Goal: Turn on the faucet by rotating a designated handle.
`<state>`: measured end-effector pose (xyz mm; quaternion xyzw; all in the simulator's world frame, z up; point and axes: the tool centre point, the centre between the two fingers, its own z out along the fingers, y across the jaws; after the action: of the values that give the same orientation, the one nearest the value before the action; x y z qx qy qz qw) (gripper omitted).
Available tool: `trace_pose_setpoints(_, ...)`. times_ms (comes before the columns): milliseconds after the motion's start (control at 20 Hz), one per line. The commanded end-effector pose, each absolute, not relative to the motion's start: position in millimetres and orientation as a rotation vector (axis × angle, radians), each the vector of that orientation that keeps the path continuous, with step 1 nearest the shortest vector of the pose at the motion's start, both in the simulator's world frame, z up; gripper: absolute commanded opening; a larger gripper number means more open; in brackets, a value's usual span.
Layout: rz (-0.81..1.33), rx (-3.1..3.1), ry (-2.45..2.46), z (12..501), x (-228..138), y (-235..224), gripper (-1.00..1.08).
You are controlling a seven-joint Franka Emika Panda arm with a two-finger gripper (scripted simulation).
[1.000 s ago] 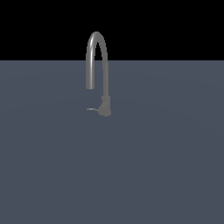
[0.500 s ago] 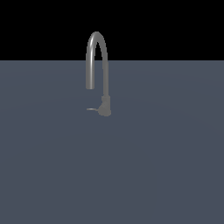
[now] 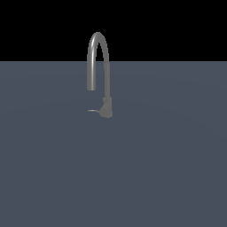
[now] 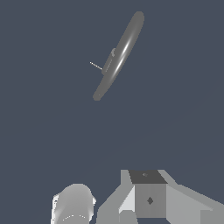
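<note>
Faucet [image 3: 100, 71], slim grey metal gooseneck, and its thin grey lever handle [image 3: 92, 110] unmoved since before; both well apart from my tool [image 4: 148, 199]. Tool's opening: cannot tell. Turning not begun.

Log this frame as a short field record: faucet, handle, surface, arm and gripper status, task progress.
faucet: slim grey metallic gooseneck faucet, upright, spout arching toward the exterior view's left
handle: tiny thin grey lever handle sticking out of the base toward the exterior view's left; also seen in the wrist view
surface: flat dark blue-grey ground
arm: absent from the exterior view
gripper: only grey and white parts of it show in the wrist view; fingertips hidden, state unclear
contact: none visible with the faucet
progress: handle not yet reached
</note>
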<state>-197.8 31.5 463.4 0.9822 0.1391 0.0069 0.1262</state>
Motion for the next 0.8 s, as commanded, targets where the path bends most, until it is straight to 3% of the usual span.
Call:
trace_pose_setpoints(0, 0.011, 2.773, 0.504, 453, -185, 40, -1.0)
trace_pose_setpoints(750, -0.03, 2.257, 0.947, 385, -127, 84, -1.0)
